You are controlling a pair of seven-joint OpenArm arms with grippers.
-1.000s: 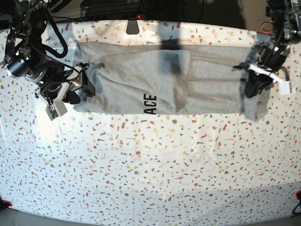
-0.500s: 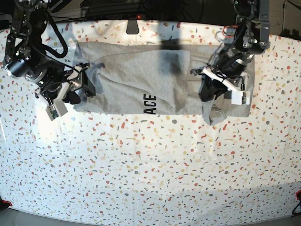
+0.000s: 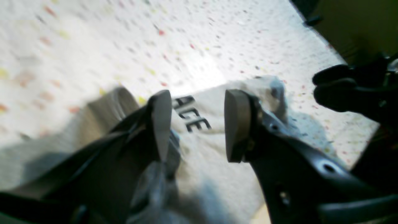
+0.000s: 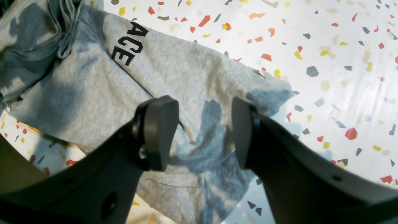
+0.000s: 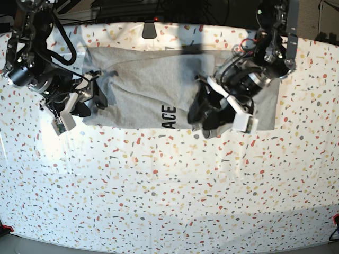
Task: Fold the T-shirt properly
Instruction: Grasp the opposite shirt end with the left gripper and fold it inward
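Observation:
The heather-grey T-shirt (image 5: 143, 84) lies flat along the table's far side, with black "ACE" lettering (image 5: 168, 116) at its near edge. My left gripper (image 5: 204, 117) hovers over the shirt's middle, just right of the lettering. In the left wrist view the left gripper (image 3: 199, 96) is open, with the lettering (image 3: 189, 116) showing through the gap and a bunched fold of cloth beside one finger. My right gripper (image 5: 92, 101) sits at the shirt's left end. In the right wrist view the right gripper (image 4: 202, 102) is open above a rumpled corner of the T-shirt (image 4: 174, 71).
The speckled terrazzo table (image 5: 169, 185) stretches toward the near edge. A small dark fixture (image 5: 149, 29) sits at the far edge, with cables behind it. Dark parts of the other arm (image 3: 342, 84) show at the right of the left wrist view.
The left arm swept from the shirt's right end toward its middle, dragging that end over, and its jaws then opened. The right arm stayed put.

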